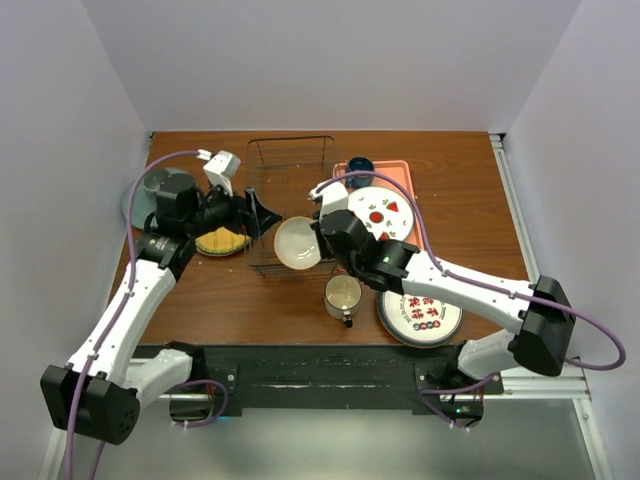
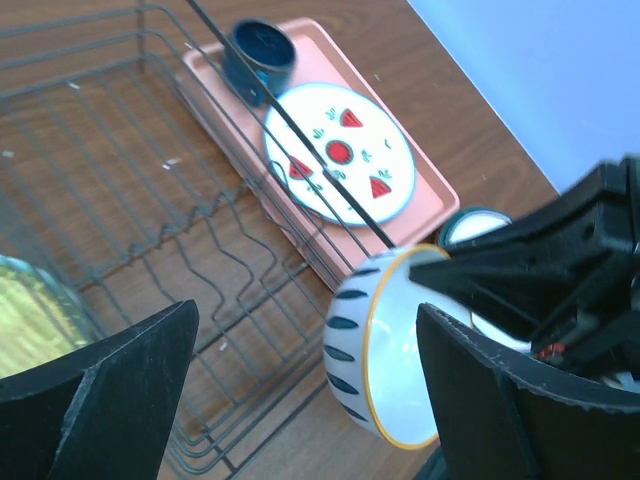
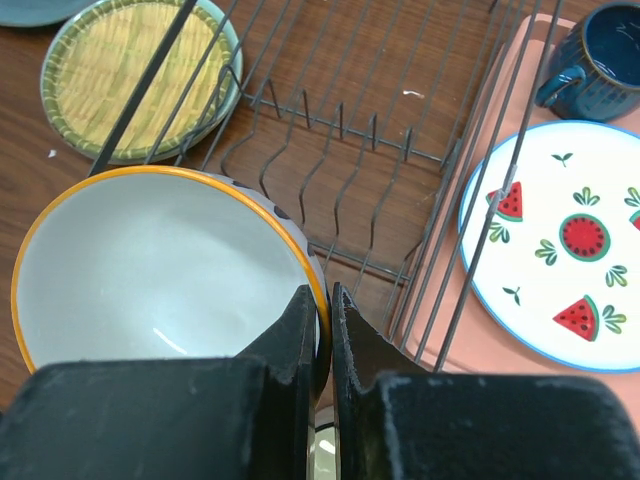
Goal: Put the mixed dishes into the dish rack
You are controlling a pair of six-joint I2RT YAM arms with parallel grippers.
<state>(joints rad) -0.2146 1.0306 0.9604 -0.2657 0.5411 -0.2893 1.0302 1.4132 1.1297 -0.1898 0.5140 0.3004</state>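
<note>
Brown table (image 1: 470, 210), pale walls. Rack (image 1: 290, 185) at centre, nothing loaded yet. Bowl (image 1: 296, 243) pinched at the rim by right gripper (image 3: 327, 305), jaws almost together on its wall. Held up over rack's near end, likely for passing to left gripper. Left gripper (image 2: 308, 330) spread wide, empty, beside rack's left side above yellow plate (image 1: 222, 241). Mug (image 1: 342, 295) on table just before rack.

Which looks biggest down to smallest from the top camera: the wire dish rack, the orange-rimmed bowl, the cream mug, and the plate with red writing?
1. dish rack
2. plate with red writing
3. orange-rimmed bowl, held tilted, so its look may be a bit off
4. cream mug
</note>
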